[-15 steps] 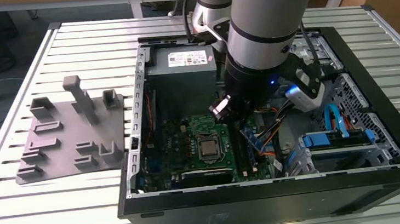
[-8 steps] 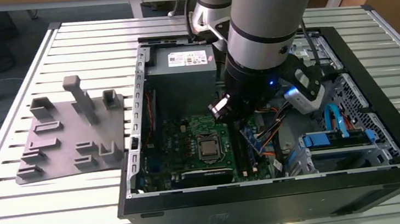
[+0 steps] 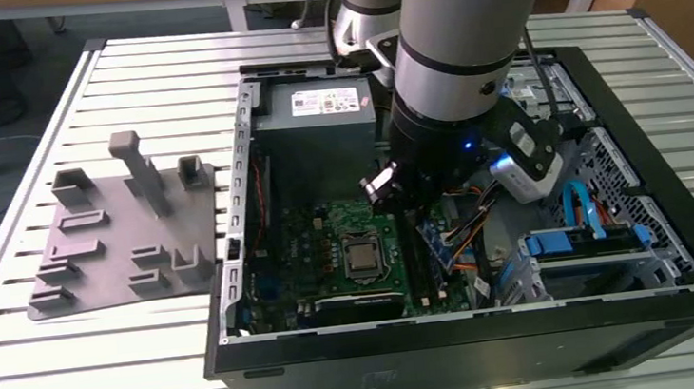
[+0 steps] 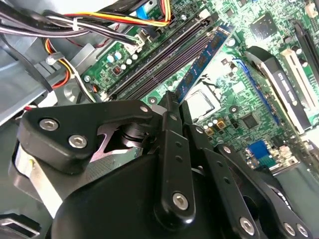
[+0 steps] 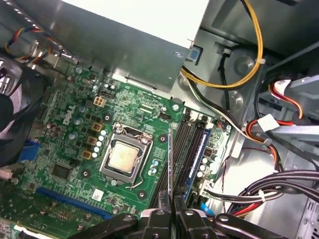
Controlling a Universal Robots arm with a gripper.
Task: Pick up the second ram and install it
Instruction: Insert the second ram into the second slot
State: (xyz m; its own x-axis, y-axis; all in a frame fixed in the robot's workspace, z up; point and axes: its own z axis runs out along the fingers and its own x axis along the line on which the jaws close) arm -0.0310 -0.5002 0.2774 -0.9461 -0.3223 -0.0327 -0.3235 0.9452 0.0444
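My gripper (image 5: 172, 213) is clenched on 1 end of the second ram (image 5: 170, 164). I hold it edge-on over the motherboard (image 5: 65, 144), above the memory slots (image 5: 193, 144) at the board's cable-side edge. The grey fixture (image 3: 123, 245) lies on the table (image 3: 84, 373) beside the case (image 3: 465, 355).

bright even light, soft shadows inside the case (image 3: 462, 327)
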